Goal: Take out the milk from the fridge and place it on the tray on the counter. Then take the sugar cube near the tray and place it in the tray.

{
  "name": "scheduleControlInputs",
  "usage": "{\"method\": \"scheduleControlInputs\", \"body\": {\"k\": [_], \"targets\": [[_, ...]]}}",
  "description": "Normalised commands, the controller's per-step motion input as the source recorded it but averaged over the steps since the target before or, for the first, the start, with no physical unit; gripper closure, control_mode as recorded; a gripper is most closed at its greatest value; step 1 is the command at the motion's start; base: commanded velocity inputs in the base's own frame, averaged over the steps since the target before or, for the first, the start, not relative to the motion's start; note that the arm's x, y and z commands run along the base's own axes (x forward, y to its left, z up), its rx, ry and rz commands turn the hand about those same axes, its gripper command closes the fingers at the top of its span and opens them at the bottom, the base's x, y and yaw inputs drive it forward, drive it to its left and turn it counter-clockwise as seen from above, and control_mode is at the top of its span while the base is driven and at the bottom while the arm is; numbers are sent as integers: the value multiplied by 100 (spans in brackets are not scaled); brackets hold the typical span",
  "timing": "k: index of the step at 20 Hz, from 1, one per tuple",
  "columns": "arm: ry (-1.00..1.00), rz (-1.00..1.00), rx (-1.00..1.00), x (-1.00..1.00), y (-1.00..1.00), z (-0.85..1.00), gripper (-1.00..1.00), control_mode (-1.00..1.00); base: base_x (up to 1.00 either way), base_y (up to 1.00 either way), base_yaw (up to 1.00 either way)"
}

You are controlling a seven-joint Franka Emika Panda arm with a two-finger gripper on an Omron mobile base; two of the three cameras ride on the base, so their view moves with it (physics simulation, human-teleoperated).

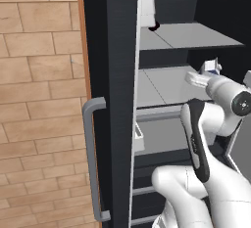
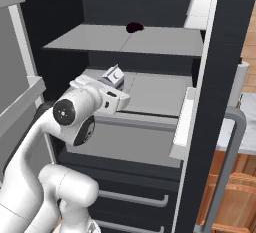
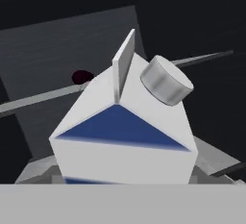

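The tool (image 2: 116, 88) (jaws wide) sits at the milk (image 3: 126, 131) on the fridge (image 1: 115, 75) shelf, grip unclear.

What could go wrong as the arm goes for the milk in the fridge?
The milk fills the hand view, tilted in frame, so a skewed close could tip it on the middle shelf. Whether the hand already holds it cannot be told, so pulling back early may leave it behind. The fridge door and its bins stand beside the arm's way out.
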Motion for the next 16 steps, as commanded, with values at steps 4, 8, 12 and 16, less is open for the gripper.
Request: {"method": "scheduleControlInputs", "body": {"k": [4, 8, 12, 16], "targets": [[28, 0, 1, -10, 2, 0, 100, -100, 0, 0, 0], [19, 3, 4, -36, 0, 0, 100, -100, 0, 0, 0], [24, 3, 3, -28, 0, 0, 100, -100, 0, 0, 0], [17, 3, 0, -41, 3, -13, 100, -100, 0, 0, 0]]}}
